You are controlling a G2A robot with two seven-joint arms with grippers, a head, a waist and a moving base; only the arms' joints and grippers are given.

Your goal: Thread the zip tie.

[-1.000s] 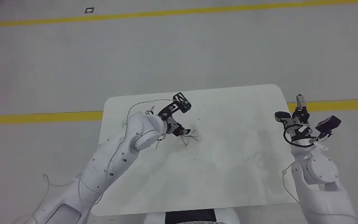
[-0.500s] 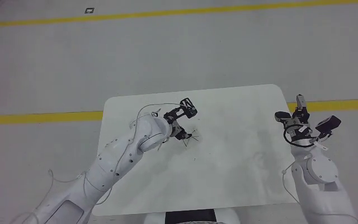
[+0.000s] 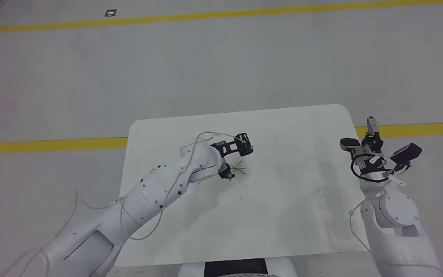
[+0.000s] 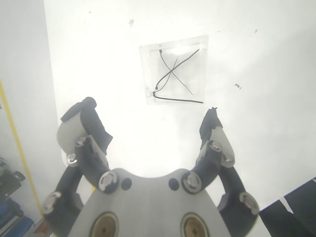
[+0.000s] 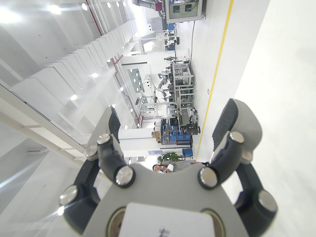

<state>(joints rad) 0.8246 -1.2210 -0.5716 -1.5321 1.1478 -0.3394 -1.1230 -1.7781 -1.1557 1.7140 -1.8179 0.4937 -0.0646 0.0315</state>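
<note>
Where they cross, zip ties curve — thin, black.

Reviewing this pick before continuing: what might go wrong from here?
1. The zip ties lie crossed in the tray; the open left gripper may lift several or tangle them.
2. They lie flat, one along the tray's rim, so the fingers may slip or shove the tray.
3. The right gripper sits at the table edge facing the room, not placed to help thread.

Open tabletop between fingers and zip ties
</note>
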